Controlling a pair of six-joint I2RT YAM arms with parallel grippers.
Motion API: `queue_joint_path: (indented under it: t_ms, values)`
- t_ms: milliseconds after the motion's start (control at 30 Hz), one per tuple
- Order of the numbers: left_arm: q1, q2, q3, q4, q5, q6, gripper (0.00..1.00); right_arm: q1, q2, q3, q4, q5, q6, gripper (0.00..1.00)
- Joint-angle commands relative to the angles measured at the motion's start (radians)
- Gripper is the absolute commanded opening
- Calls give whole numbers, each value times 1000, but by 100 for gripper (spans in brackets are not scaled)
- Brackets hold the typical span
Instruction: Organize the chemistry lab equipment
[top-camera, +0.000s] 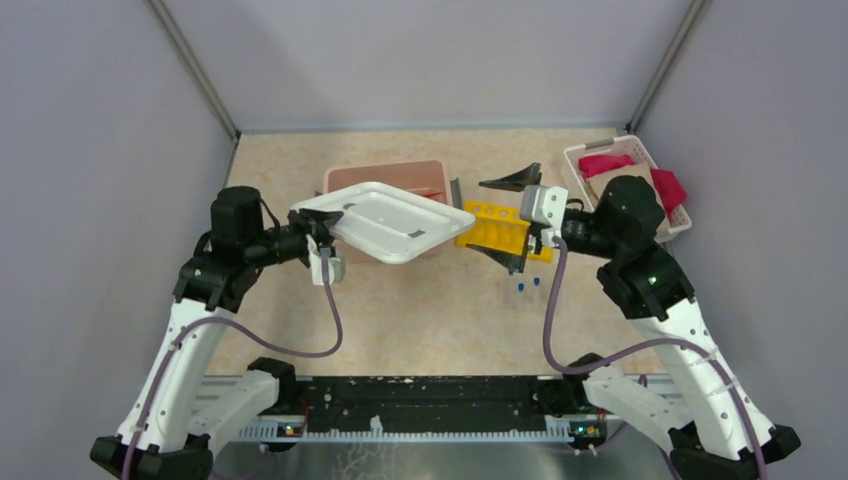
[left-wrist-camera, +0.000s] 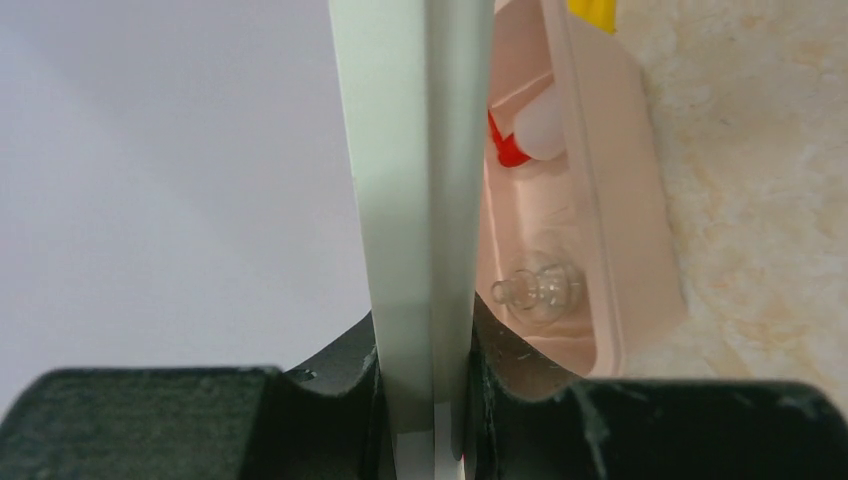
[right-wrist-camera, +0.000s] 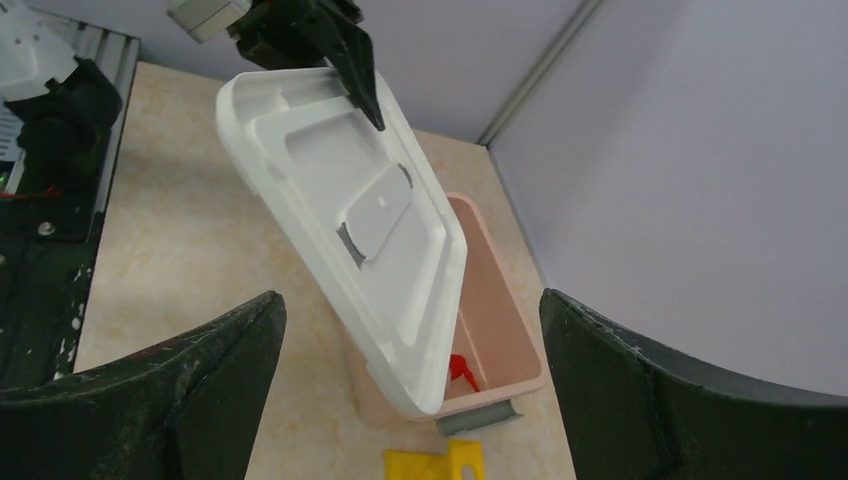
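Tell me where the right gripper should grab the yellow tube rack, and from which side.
Probably across the narrow width of the yellow tube rack, on its plain long sides, coming down from above, since the top is all holes. Favour its right half: the left end lies close to the white lid that the left gripper holds.

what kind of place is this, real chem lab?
Likely a walled robot test cell, not a real lab: plain grey panels, beige table, props like a yellow tube rack and pink bin.
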Motion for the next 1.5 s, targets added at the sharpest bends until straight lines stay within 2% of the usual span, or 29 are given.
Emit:
queue_joint_path:
  t_ms: [0,100,233,367,500,700,800,900,1000,1033,1133,1167,1200,1267,1300,1467]
  values:
    - [-7,19,58,-85,22,-16,0,29,12,44,-92,-163,-122,94]
    - [-8,50,100,-125,20,-15,0,91,34,46,-112,-168,-142,93]
    - [-9,91,155,-178,37,-18,0,203,101,62,-142,-80,-177,90]
    - [-13,93,168,-192,44,3,0,242,164,44,-41,61,-141,86]
    - [-13,87,166,-192,37,11,0,268,219,38,40,131,-107,85]
    - [-15,87,179,-192,48,18,0,364,296,34,59,270,-177,77]
    - [-15,90,197,-192,54,13,0,381,304,19,95,306,-177,63]
    - [-16,88,202,-189,54,16,0,383,280,-16,181,319,-151,38]
    - [-17,85,202,-179,52,28,0,384,251,-51,261,323,-136,7]
    - [-17,81,198,-160,50,16,10,383,245,-58,286,330,-123,0]
    - [-17,56,176,-64,49,-43,66,383,239,-60,302,335,-110,0]
    - [-17,43,161,10,45,-73,80,383,239,-60,308,339,-105,0]
    - [-17,28,147,79,40,-110,88,383,238,-60,321,352,-94,0]
    - [-16,11,134,217,23,-227,97,381,236,-60,360,391,-54,0]
    - [-15,11,139,281,9,-303,99,374,235,-55,376,404,-29,0]
    - [-14,27,176,544,-139,-669,99,258,240,-7,467,399,234,0]
